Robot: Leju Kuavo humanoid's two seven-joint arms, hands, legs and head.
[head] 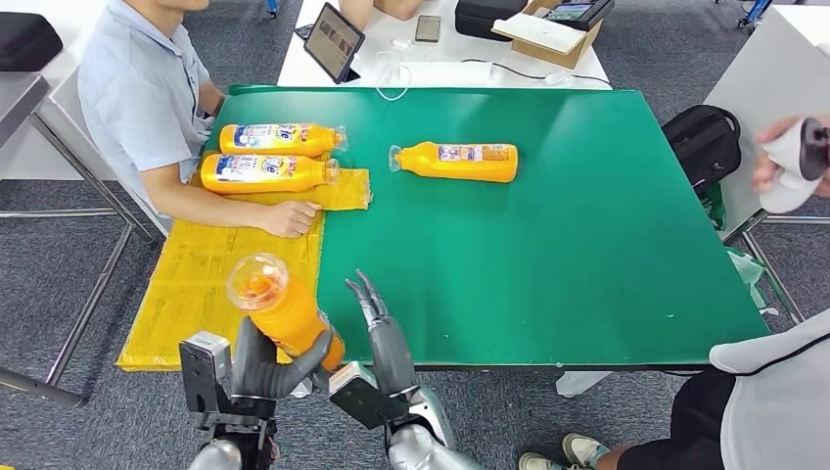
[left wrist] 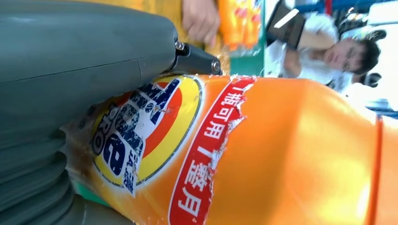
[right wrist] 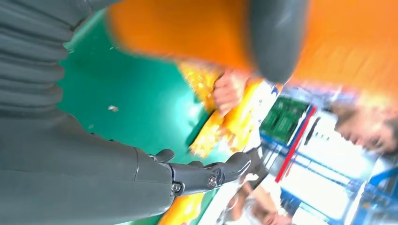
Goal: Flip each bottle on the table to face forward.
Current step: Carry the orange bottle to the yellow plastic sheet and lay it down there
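I've got the held bottle [head: 284,315] lifted off the desk [head: 548,264] at the near-left edge, over the yellow mat [head: 196,284]. Long axis runs near-right to far-left, cap end tilted up toward the camera. Left hand [head: 262,364] grips its lower body; label shows in the left wrist view. Right hand [head: 377,328] sits just right of it, fingers straight and apart, holding nothing. Three other bottles lie flat further back; nearest free one [head: 460,162] far-centre.

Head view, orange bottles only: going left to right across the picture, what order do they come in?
Held bottle in the left hand and the two stacked bottles by the person, too overlapped to rank between them → lone bottle on the green mat.
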